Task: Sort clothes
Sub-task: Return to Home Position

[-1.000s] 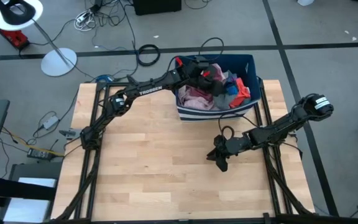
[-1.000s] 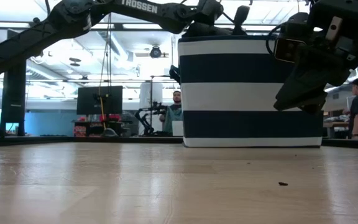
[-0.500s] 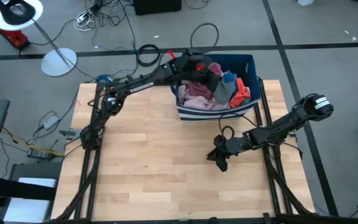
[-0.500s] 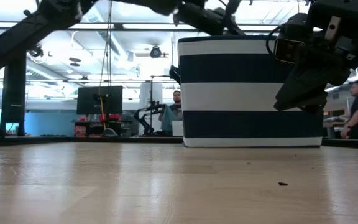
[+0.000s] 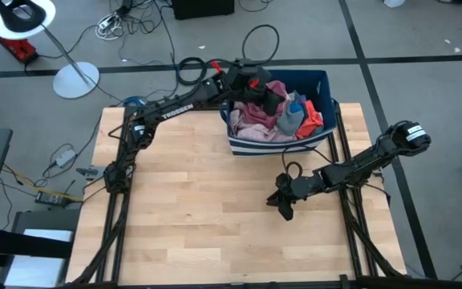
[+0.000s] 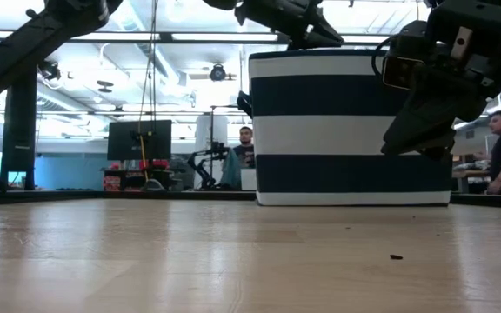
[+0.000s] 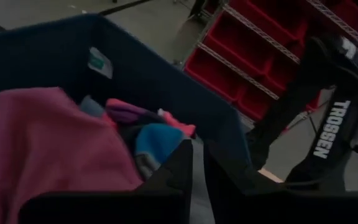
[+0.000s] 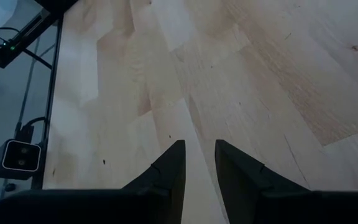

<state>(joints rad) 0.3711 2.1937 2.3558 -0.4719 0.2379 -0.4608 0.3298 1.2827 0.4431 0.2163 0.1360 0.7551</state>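
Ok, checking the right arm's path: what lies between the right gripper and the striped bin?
Just bare wooden table, seen in the high view; only the right arm's own cable loop hangs between the right gripper and the bin.

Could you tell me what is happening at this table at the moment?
A two-armed robot is sorting clothes. The clothes lie heaped in the striped blue bin at the edge of the wooden table. The left tool hovers over the bin, just above that heap. The right tool hangs over bare wood a little away from the bin, its fingers slightly apart and holding nothing.
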